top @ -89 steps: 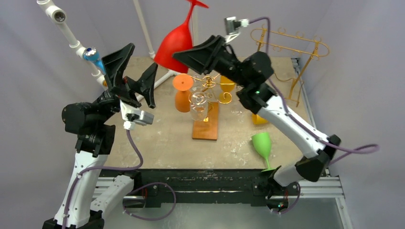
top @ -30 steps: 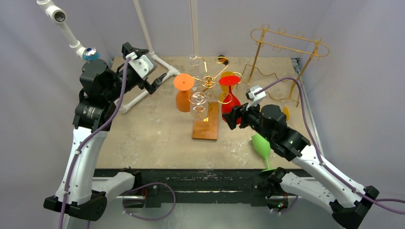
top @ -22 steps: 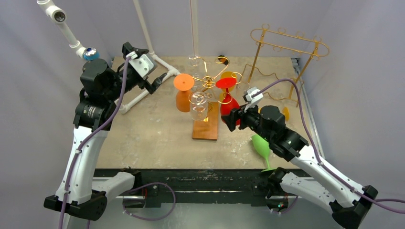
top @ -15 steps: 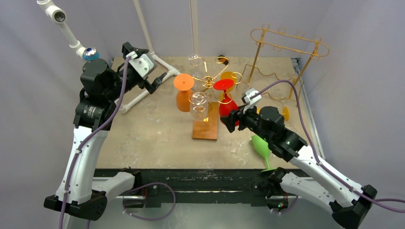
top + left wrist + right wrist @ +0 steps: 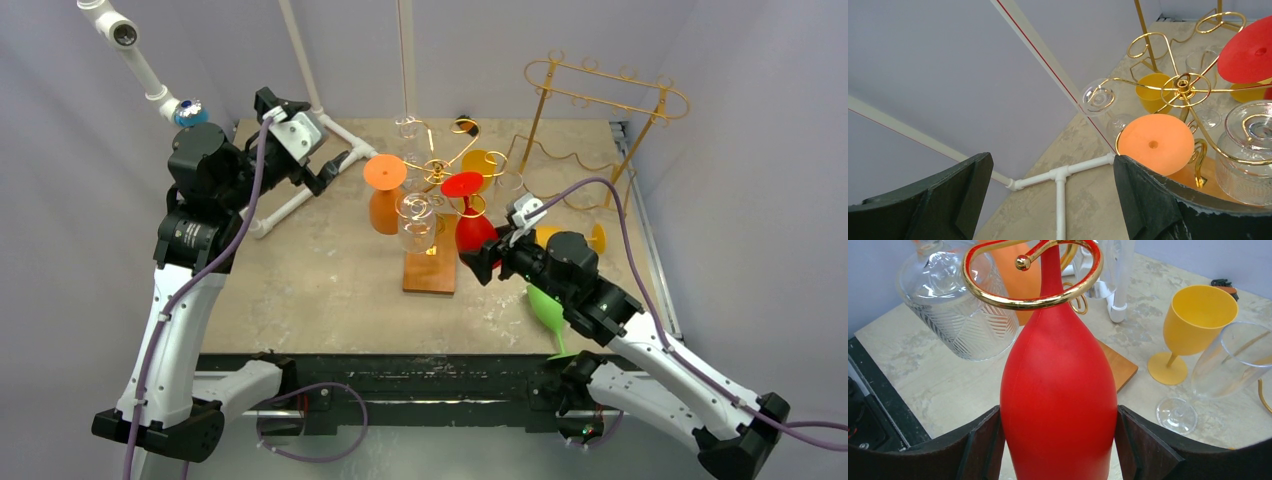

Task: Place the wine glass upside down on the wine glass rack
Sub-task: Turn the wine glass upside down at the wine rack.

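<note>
Where red glass (image 5: 1058, 390) meets rack (image 5: 1013, 303), clear glass (image 5: 955, 305) hangs beside.

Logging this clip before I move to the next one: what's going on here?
The right gripper holds a red wine glass upside down by its bowl, jaws on either side. The stem sits inside a gold ring of the wine glass rack. Whether the foot rests on the ring yet is unclear. The left gripper hangs off to the left, jaws open and empty. An orange glass and a clear glass hang upside down on other rings.
</note>
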You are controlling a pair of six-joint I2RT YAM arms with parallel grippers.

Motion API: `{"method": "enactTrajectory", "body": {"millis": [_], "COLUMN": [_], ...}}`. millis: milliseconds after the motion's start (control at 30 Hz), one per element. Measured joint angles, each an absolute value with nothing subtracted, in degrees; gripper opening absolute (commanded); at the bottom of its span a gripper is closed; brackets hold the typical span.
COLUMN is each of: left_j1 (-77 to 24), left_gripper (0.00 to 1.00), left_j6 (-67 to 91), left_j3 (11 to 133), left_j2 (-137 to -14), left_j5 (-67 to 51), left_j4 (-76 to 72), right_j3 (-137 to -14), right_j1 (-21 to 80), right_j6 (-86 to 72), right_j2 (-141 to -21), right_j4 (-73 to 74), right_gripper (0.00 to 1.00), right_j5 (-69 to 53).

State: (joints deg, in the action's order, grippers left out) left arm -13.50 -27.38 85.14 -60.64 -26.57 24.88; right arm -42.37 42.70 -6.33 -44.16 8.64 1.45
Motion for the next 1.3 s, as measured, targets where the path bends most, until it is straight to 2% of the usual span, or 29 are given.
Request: {"method": "enactTrajectory", "body": {"millis": [533, 1000, 1300], "left_j1": [-13.5, -13.5, -13.5], "left_gripper": [1.0, 1.0, 1.0], "left_j6": [-26.5, -26.09, -26.06], "left_j3": [85.21, 85.43, 85.43], "left_j2": [-61.39, -61.65, -61.67], "left_j5": [-26.52, -26.33, -26.13], "left_j4": [24.67, 24.43, 24.43], "right_j3": [-35.44, -25.34, -18.28], "right_j1": [42.74, 42.81, 42.7], "right_j6": [-5.82, -8.29, -14.5], "right_j2": [-39.64, -36.67, -35.22], "right_j4": [0.8, -13.32, -24.29], "right_gripper": [0.52, 0.6, 0.6], "right_j5": [-1.69, -0.82, 3.79]}}
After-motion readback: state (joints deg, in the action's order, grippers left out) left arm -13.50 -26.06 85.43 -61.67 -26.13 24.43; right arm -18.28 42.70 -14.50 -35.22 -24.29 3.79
